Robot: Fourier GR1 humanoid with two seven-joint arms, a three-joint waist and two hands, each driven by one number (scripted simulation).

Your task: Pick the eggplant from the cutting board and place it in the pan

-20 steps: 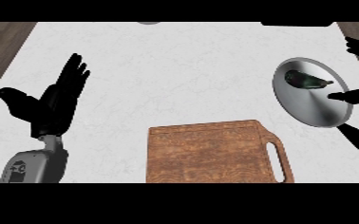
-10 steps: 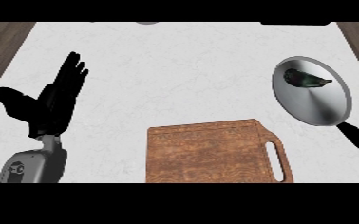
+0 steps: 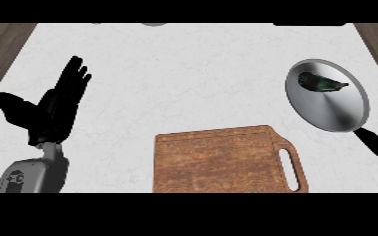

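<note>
Counter (image 3: 184, 60): a pale marbled top, seen across nearly the whole head view.

Cutting board (image 3: 221, 160): brown wood, laid flat at the lower middle, its handle slot (image 3: 283, 169) set along the right side (nothing is seen on its face).

Pan (image 3: 336, 112): grey and round, placed at the right, well apart from the board; a black handle (image 3: 365, 141) is run out toward the lower right edge.

Left hand (image 3: 59, 107): black, shown at the left above a grey forearm (image 3: 33, 175); the fingers are held straight and spread, thumb out to the side, nothing grasped. It is at rest.

Eggplant (image 3: 320, 82): dark and small, found lying inside the pan, in its upper part.

Right hand: not shown.
</note>
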